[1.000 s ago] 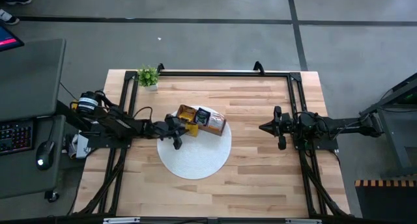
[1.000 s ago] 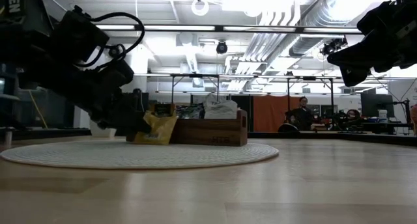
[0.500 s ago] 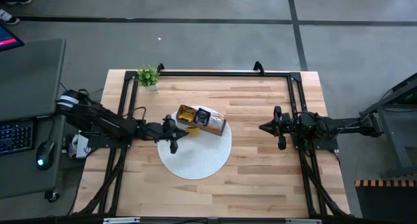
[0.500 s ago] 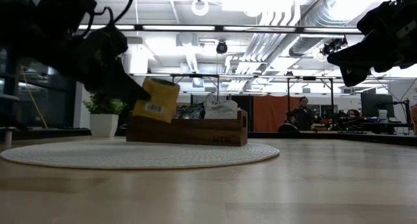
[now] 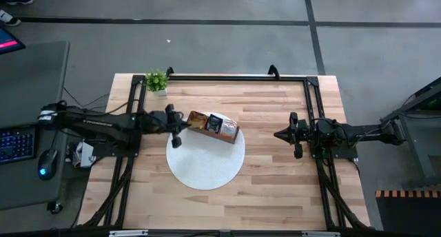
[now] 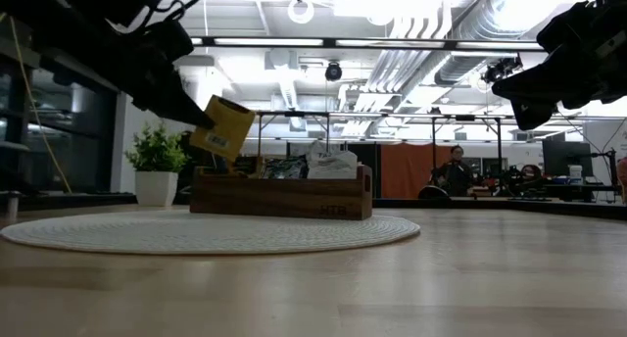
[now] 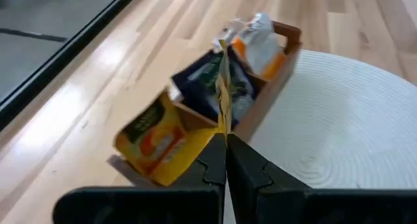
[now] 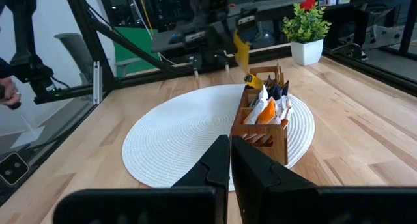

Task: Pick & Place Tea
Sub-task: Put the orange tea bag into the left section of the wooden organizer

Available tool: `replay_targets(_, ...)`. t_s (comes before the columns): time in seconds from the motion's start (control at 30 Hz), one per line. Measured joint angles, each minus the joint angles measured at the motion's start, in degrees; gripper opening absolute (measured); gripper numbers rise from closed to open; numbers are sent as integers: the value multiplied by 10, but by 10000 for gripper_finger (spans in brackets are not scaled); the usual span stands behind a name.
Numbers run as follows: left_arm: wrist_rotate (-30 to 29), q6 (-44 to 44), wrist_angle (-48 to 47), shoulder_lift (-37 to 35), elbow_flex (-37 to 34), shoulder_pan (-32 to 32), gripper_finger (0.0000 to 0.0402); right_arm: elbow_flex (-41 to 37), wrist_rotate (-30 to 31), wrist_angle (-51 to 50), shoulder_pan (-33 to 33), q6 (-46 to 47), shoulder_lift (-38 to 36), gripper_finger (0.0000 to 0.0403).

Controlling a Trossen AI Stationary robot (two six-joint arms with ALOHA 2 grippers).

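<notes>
My left gripper [image 5: 180,122] is shut on a yellow tea sachet [image 6: 223,128], held in the air above the left end of the brown wooden box [image 5: 214,127]. The sachet also shows in the right wrist view [image 8: 242,49]. The box stands on a round white mat [image 5: 205,161] and holds several sachets: yellow ones [image 7: 153,136] at its left end, dark ones [image 7: 208,81] in the middle, white-orange ones [image 7: 259,42] at the right end. My right gripper [image 5: 278,135] is shut and empty, hovering right of the mat. My left gripper pinches the yellow sachet by one edge [image 7: 224,125] between its two fingers [image 7: 213,160]. The fingers come from the table's left, slanting down. The sachet sticks out past the fingertips, tilted, lifted clear of the mat and the box.
A small potted plant [image 5: 157,80] stands at the table's far left corner. A black frame [image 5: 227,77] runs along the far and side edges. Bare wood lies between the mat and my right gripper.
My left gripper has gone up and toward the table's left and far edge with the yellow sachet. The sachet stood on the mat against the box's left end a second ago; now it hangs clear above the box's height.
</notes>
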Motion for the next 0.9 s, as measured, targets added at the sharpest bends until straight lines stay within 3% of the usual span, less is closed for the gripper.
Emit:
replay_targets(0.5,116,88,26,53,2,126,0,0,0,0,0,0,0,12)
replay_targets(0.9,141,94,137,161,2,146,0,0,0,0,0,0,0,12)
